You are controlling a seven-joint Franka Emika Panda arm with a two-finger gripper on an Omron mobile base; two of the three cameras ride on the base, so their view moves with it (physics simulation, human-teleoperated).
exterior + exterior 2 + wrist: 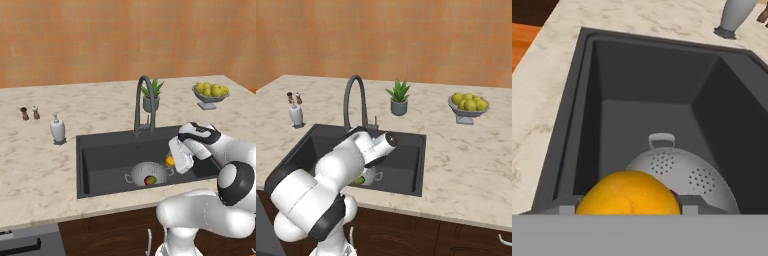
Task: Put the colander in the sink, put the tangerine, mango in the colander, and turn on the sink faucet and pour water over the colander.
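Two fruits: mango point(149, 180) lay inside the colander point(145, 172); tangerine point(170, 160) was held just above the colander's rim, on the side away from the soap dispenser point(57, 129).
Colander: sat on the floor of the sink point(100, 160), toward the front wall, one loop handle pointing at the side wall by the soap dispenser in the hand view.
Gripper: gripper point(628, 209) was closed on the tangerine, finger tips flanking it at either side.
Faucet: sink faucet point(144, 102) arched over the back edge of the sink, behind the colander; no water seen.
Task stage: judged one item placed, tangerine drop pending, faucet untouched.
Risk: tangerine hung near the colander's edge, not its centre; released there it could strike the rim and roll onto the sink floor.
Risk: lowering further might nudge the colander aside.
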